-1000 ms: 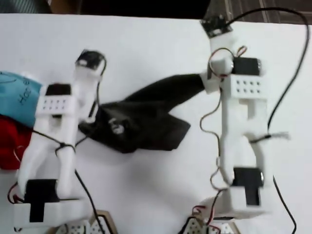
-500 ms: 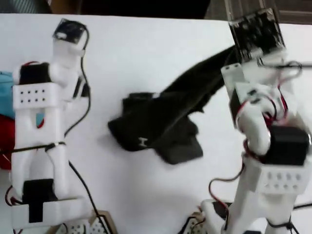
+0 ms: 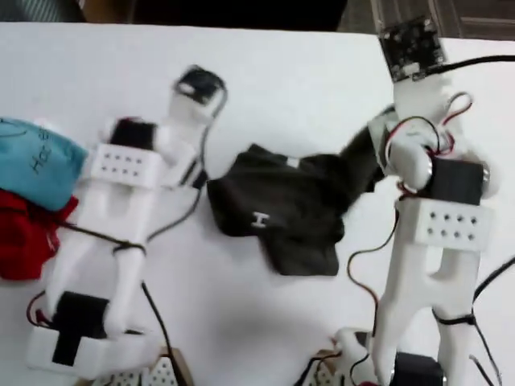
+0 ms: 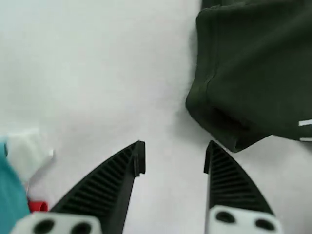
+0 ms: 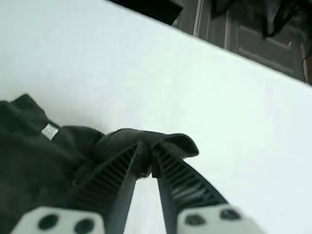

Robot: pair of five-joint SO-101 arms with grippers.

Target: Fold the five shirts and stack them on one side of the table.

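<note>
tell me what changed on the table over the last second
The right gripper, shut on a fold of the crumpled black cloth shirt, dragged it rightward and left it bunched. The open left gripper swung away left, then returned beside the shirt's left edge. The teal cloth shirt and red cloth shirt stayed at the white table's left edge.

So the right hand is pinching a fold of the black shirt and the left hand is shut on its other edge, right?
Not quite. The left wrist view shows the left hand open and empty, just short of the edge of the black shirt. The right hand does pinch a fold of it.
</note>
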